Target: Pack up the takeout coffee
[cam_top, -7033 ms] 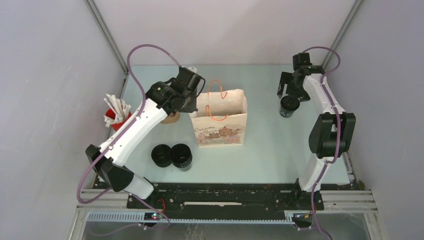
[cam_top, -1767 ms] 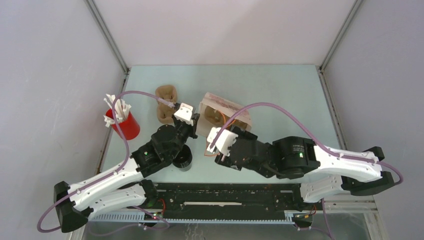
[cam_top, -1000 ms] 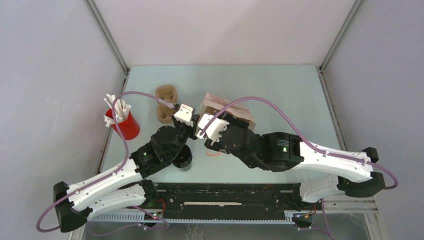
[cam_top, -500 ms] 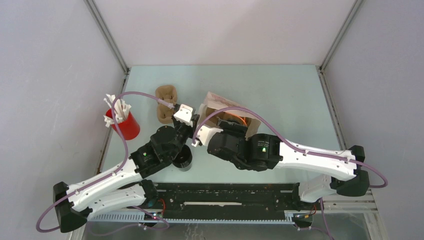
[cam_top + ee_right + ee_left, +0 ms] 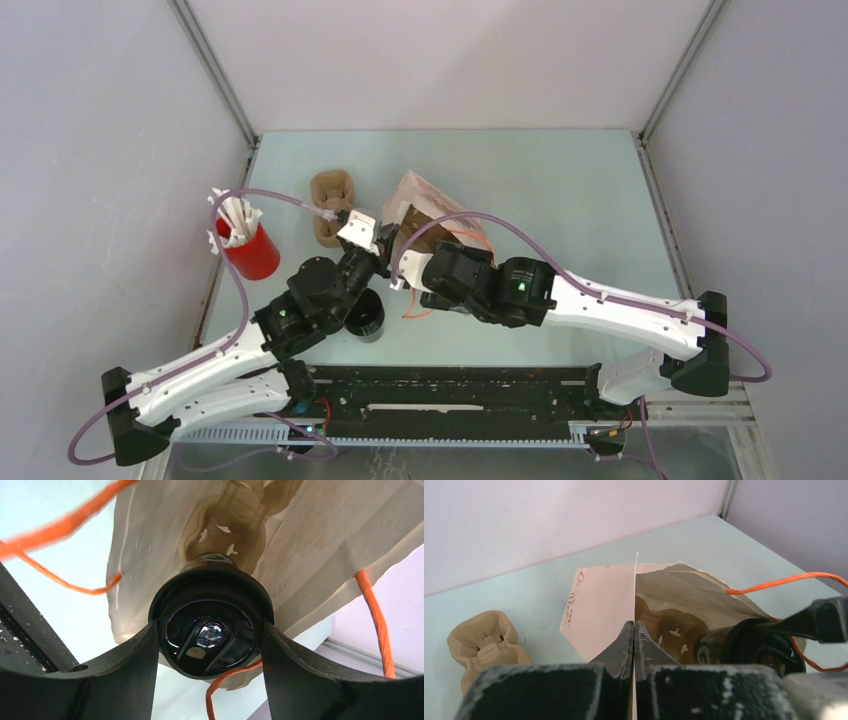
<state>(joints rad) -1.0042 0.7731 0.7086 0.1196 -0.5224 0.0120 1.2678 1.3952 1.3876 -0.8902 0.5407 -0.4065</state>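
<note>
My right gripper (image 5: 210,630) is shut on a takeout coffee (image 5: 212,605), a black cup with a black lid. The cup lies sideways at the mouth of the tilted paper bag (image 5: 435,205), its base pointing inward. My left gripper (image 5: 634,626) is shut on the bag's rim (image 5: 636,580) and holds the mouth open. In the top view both grippers meet at the bag's near left side, the left gripper (image 5: 383,243) beside the right gripper (image 5: 418,256). A brown carrier (image 5: 674,625) lies deep inside the bag.
Another black cup (image 5: 366,316) stands on the table just under my left arm. A red cup with white sticks (image 5: 247,247) is at the left edge. A second brown pulp carrier (image 5: 330,205) sits left of the bag. Orange bag handles (image 5: 372,615) hang around the right gripper.
The right gripper has carried the cup left and toward me, into the bag's mouth. The bag has tipped and turned, and the left gripper has shifted slightly up and left with the rim.
</note>
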